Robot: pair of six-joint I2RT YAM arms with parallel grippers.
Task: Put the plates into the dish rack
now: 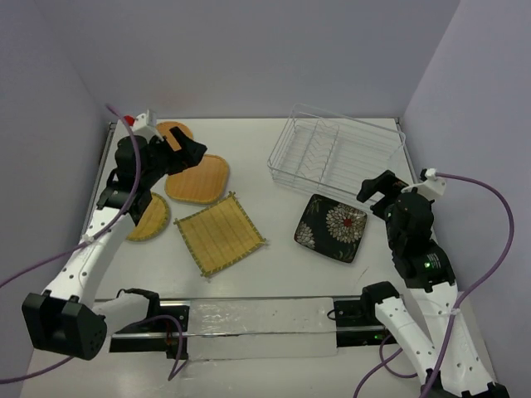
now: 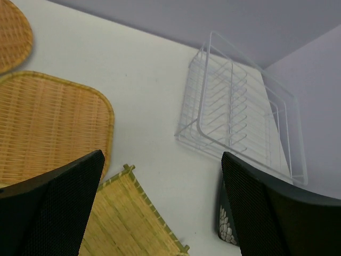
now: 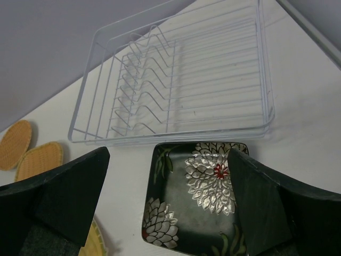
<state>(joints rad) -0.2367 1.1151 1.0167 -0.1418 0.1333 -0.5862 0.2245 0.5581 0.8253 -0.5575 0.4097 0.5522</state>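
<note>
The silvery wire dish rack [image 1: 336, 156] is sitting in the upper right of the top view on the white table [image 1: 274, 207]. All five plates are lying flat on the table outside it.

The black flowered square plate [image 1: 332, 227] is resting just below the rack, near its lower edge. The yellow woven square plate [image 1: 220, 234] is lying left of centre, turned diamond-wise. Above it is the orange rounded-square plate [image 1: 199, 178]. The orange round plate [image 1: 177, 128] is peeking out at upper left, partly hidden by the left arm. The yellow round plate [image 1: 153, 220] is lying at far left, partly under that arm.

The left gripper [image 1: 192, 156] is hovering over the orange rounded-square plate's upper edge, fingers spread and holding nothing. The right gripper [image 1: 375, 192] is hanging just right of the black plate, fingers likewise spread wide and gripping nothing.
</note>
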